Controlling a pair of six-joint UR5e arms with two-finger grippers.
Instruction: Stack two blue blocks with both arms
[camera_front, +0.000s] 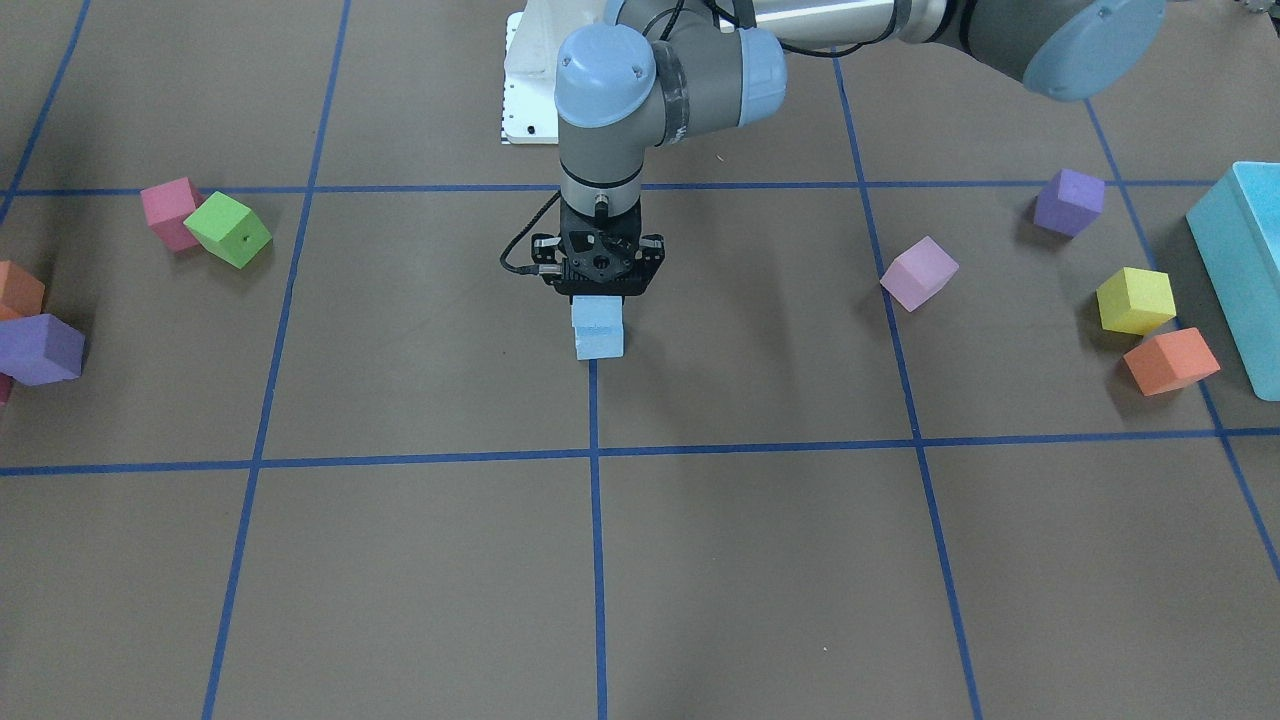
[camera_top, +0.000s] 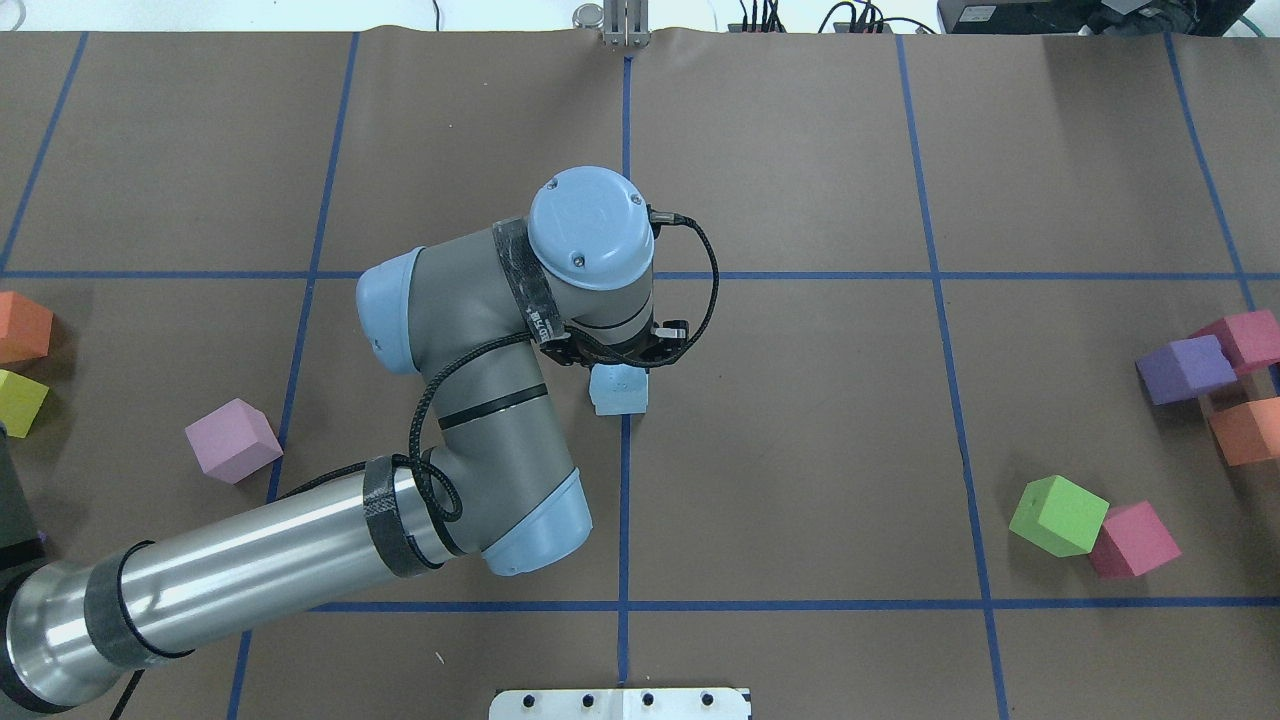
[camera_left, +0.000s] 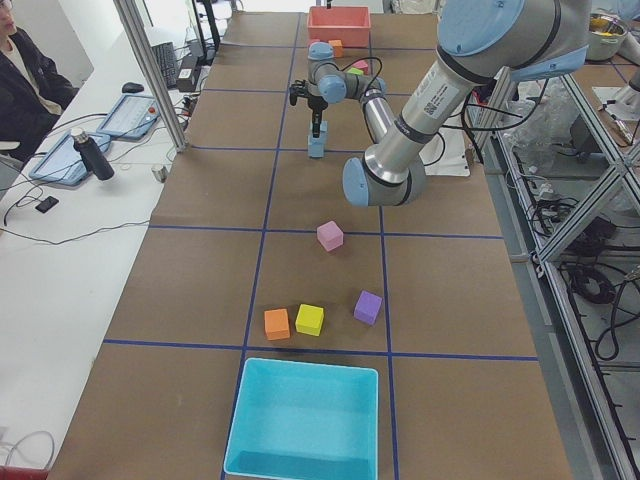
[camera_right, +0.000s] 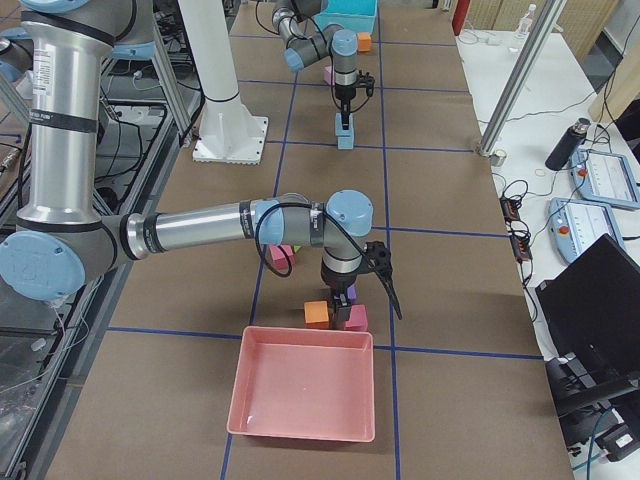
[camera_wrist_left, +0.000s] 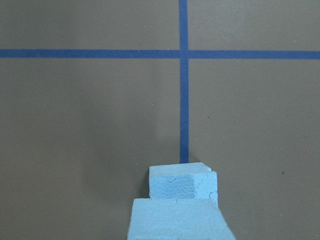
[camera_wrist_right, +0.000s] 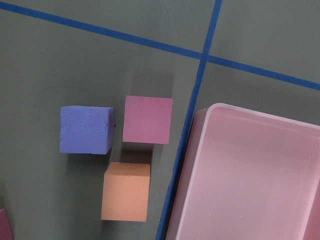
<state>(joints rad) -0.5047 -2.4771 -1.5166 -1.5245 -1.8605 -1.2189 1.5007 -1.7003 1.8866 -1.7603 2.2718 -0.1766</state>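
Top blue block (camera_wrist_left: 177, 220) held over bottom block (camera_wrist_left: 182, 182), in left gripper (camera_front: 598, 294). Half open there, gripping the block; cannot tell opening on right gripper (camera_right: 349, 292) near purple cube (camera_wrist_right: 85, 129).

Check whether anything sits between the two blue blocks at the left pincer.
Nothing visible does: the upper blue block, held in the left pincer, is directly over the lower blue block.

My brown counter (camera_front: 400, 560) carries a blue block (camera_front: 599, 343), scattered coloured cubes (camera_front: 918, 273), a turquoise bin (camera_front: 1235, 270) and a pink bin (camera_right: 300, 434).
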